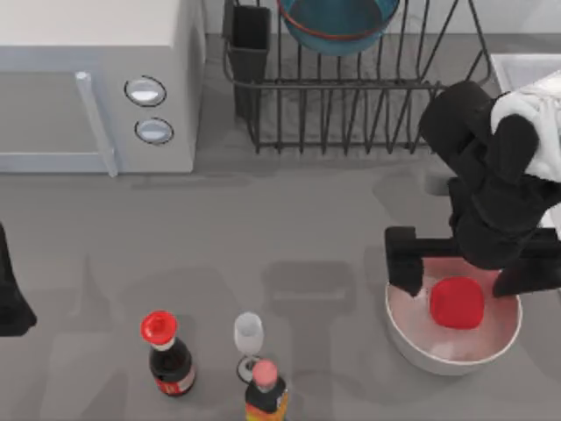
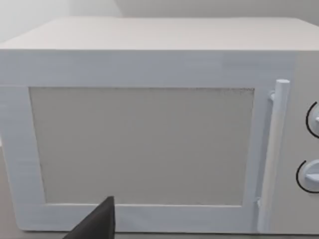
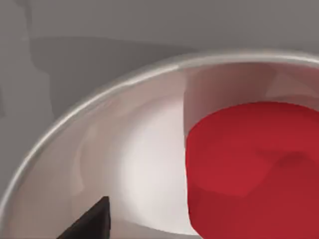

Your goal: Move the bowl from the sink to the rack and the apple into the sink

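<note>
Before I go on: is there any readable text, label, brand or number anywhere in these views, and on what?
No text can be read.
Dark bottle with the red cap: label too blurred to read.
Bottle with the pink cap: yellow-orange label, illegible.
Microwave: two round knobs, no legible markings.
White bowl, apple, rack: no lettering.

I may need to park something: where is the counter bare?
Bare counter runs between the microwave, rack, bottles and white bowl. Crowded: the right side, where the right hand straddles the apple, and around the glass.
</note>
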Motion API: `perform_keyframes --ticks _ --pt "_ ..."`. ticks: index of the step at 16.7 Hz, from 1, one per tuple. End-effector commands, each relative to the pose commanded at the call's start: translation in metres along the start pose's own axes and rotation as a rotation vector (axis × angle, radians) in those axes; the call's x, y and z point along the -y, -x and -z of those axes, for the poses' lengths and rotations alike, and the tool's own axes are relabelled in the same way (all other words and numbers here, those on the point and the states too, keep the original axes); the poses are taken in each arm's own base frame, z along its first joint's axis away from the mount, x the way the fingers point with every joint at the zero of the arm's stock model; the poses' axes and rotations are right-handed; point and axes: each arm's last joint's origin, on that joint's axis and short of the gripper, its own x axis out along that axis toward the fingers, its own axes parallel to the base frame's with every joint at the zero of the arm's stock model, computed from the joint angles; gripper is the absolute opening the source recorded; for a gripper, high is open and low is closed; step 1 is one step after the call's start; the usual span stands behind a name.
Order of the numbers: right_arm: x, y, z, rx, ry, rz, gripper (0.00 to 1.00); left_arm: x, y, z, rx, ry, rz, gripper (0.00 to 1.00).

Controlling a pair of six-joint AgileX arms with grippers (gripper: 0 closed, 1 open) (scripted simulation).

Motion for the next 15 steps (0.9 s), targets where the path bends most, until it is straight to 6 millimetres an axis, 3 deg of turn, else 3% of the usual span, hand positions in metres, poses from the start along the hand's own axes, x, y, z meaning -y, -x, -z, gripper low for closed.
perform_keyframes --ticks 5,9,15 --pt "0.002 -0.05 0.004 -0.004 -0.001 0.003 1.0 0.0 0.0 0.0 0.0 0.0 0.0 1.0" --pt "0.002 -0.053 0.005 -0.007 -0.001 0.005 1.0 0.0 0.0 0.0 0.0 0.0 0.0 1.0" --pt "0.002 -0.053 0.005 -0.007 -0.001 0.005 0.55 0.0 0.0 0.0 0.0 0.0 0.0 1.0"
